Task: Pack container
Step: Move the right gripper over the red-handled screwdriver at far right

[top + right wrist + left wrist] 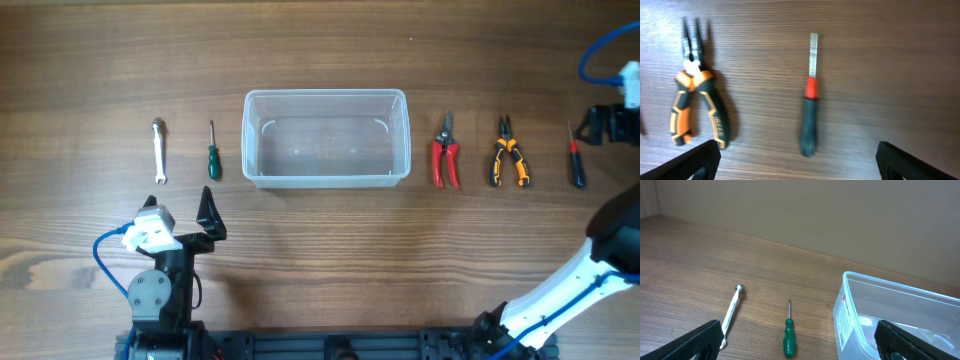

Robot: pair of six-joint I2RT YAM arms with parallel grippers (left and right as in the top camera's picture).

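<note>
Tools lay in one row across the wooden counter [320,260], with the task's tub in the middle of them. Farthest left was a small silver wrench [158,150]. Just beside it, not touching, lay a green-handled screwdriver [212,152] with its tip pointing away from the arms' base.

Nearer the base than these two stood the left arm [160,285]. We saw the left jaws spread wide and gripping nothing. In the left wrist view they sat in the lower corners of the picture, with the wrench and the screwdriver between them and one end of the tub behind the right-hand one.

The container [248,140], a clear plastic tub with rounded corners and a thick rim, sat upright at the centre of the row. It was near the screwdriver but apart from it, and its floor showed through the open top. A white label [841,315] was stuck to the end wall facing the screwdriver.

To the tub's right came red-handled cutters [446,155]. Then came orange-and-black long-nose pliers [509,155] with their handles parted, and last a slim tool [575,160] with a flat metal blade, a red collar and a dark handle. Each lay apart from its neighbours.

The right arm [560,295] extended from the base toward the far right edge. The right jaws hung over that end of the row, spread wide and gripping nothing. Its wrist view looked down on the slim tool between them, with the pliers off to one side.
</note>
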